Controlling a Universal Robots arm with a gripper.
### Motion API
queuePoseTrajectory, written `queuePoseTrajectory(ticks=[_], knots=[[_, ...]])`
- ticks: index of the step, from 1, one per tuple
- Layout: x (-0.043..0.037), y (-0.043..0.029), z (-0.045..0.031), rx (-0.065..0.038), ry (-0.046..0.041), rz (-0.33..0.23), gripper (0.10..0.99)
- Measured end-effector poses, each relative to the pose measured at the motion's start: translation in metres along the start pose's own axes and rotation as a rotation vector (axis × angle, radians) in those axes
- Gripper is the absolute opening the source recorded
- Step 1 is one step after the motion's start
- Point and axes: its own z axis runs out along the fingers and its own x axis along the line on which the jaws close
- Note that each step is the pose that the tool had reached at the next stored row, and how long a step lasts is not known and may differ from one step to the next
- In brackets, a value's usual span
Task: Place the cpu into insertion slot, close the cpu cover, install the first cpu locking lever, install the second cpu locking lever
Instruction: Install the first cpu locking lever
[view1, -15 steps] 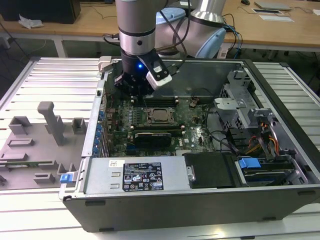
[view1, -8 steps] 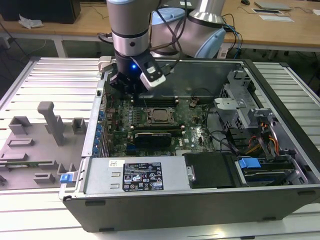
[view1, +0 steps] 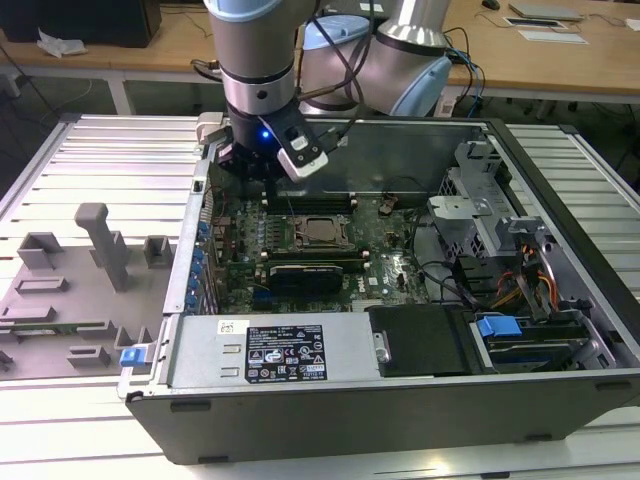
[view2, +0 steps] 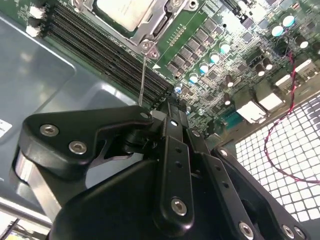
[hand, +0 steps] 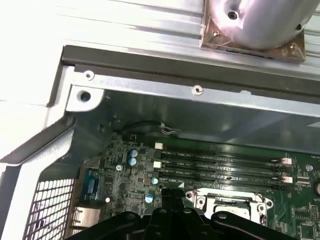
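The cpu (view1: 322, 231) lies flat in the insertion slot (view1: 343, 232) on the green motherboard (view1: 395, 255). In the second wrist view its dull silver top shows through the window of the cpu cover (view2: 159, 20), which lies down over it.

Farthest to the exterior view's left of the insertion slot, outside the computer case (view1: 400, 410), a grey fixture tray (view1: 60, 300) rests on the slatted table (view1: 120, 150).

Nearer the slot, on the same side in that view and a little behind it, the gripper (view1: 270, 192) hangs low over the board. In both wrist views its fingers (view2: 172, 145) are pressed together, with nothing that I can make out between them.

In the second wrist view a thin locking lever (view2: 142, 75) runs from a corner of the slot toward the gripper and ends just beside the fingers. It may touch them, but that is hard to tell.

The long black memory slots (view1: 312, 200) lie just behind the insertion slot, and a long black card (view1: 310, 272) lies just in front of it.

To the exterior view's right of the slot stands a metal drive cage (view1: 480, 215). A blue clip (view1: 497, 327) sits in front of that, well apart from the slot.
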Motion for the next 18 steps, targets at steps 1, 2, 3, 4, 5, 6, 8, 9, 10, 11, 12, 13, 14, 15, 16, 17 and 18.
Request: queuePoseTrajectory(ticks=[1,2,3,4,5,6,8,9,10,11,12,13,14,15,16,17,18], knots=[[0.0000,-0.0001,0.0002,0.001,-0.0055,0.021,0.106],[0.0000,-0.0002,0.0003,0.002,-0.0088,0.034,0.106],[0.0000,-0.0002,0.0004,0.003,-0.0120,0.047,0.106],[0.0000,-0.0002,0.0006,0.004,-0.0145,0.056,0.106],[0.0001,-0.0001,0.0007,0.005,-0.0165,0.065,0.106],[0.0000,0.0006,0.0010,0.005,-0.0181,0.071,0.106],[-0.0002,0.0026,0.0018,0.005,-0.0195,0.076,0.106],[-0.0003,0.0035,0.0022,0.005,-0.0199,0.077,0.106],[-0.0004,0.0046,0.0025,0.005,-0.0203,0.079,0.106],[-0.0007,0.0053,0.0028,0.005,-0.0206,0.080,0.106],[-0.0012,0.0063,0.0031,0.005,-0.0209,0.082,0.106],[-0.0020,0.0065,0.0034,0.005,-0.0212,0.083,0.106],[-0.0029,0.0065,0.0035,0.005,-0.0216,0.084,0.106],[-0.0051,0.0062,0.0038,0.006,-0.0221,0.086,0.106],[-0.0074,0.0059,0.0040,0.006,-0.0226,0.088,0.106],[-0.0098,0.0056,0.0043,0.006,-0.0231,0.090,0.106],[-0.0133,0.0051,0.0048,0.006,-0.0237,0.093,0.106]])
